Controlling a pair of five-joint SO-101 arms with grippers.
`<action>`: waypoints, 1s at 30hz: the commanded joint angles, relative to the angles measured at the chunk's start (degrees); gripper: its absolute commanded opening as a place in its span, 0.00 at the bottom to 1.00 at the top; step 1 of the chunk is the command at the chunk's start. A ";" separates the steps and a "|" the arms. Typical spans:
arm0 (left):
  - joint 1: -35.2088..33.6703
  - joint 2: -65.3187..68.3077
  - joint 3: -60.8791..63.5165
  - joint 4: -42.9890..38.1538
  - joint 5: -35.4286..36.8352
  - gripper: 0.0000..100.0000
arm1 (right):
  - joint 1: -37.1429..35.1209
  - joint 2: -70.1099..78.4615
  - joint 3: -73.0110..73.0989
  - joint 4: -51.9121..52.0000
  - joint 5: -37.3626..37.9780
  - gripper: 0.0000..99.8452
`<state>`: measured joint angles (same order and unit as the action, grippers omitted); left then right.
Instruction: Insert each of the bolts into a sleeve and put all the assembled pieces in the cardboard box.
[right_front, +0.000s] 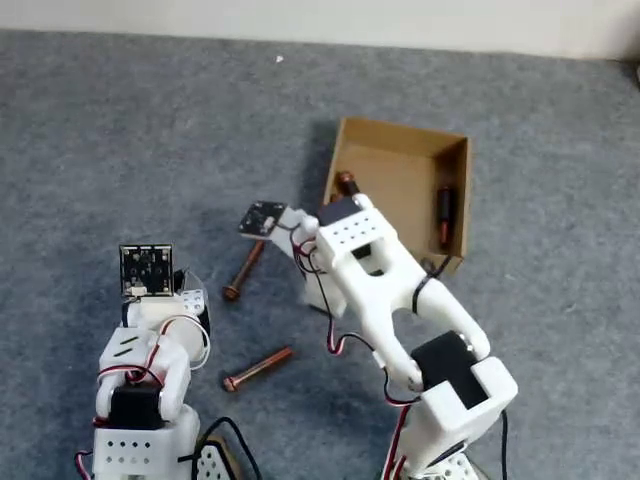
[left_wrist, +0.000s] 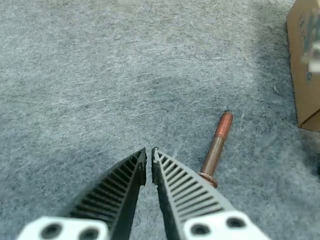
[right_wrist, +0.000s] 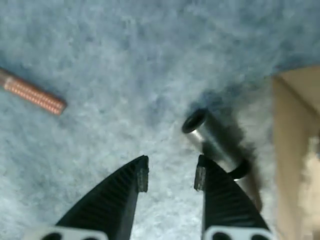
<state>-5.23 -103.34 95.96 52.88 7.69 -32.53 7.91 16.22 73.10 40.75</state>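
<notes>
The right hand has its jaws parted with nothing between them. The sleeve lies on the grey counter, just ahead of this hand and offset toward the finger on the box side. That finger overlaps the sleeve's near end; I cannot tell whether they touch. The sleeve's long axis runs slantwise across the hand's line, its open bore turned away from the cardboard box and its body close beside the box wall.

Judgement: the right hand must shift boxward to straddle the sleeve.

The left hand is closed and empty, raised over the counter. The first bolt lies just beside it, head nearest and thread pointing away. The second bolt lies loose nearer the arm bases. What look like at least two assembled pieces are in the box.

The right arm is nearer the sleeve and the left arm nearer the bolts.
</notes>
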 joint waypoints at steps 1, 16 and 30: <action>-0.57 -0.40 1.19 0.09 -0.79 0.04 | 0.92 -0.75 -3.65 -0.31 0.79 0.15; -0.66 -0.40 1.19 0.09 -0.79 0.04 | 4.79 6.90 -3.56 -9.19 6.51 0.15; -0.66 -0.40 1.19 0.09 -0.79 0.04 | 7.69 9.98 -3.21 -8.84 6.42 0.09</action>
<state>-5.23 -103.34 95.96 52.88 7.69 -28.13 17.49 13.76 64.66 46.64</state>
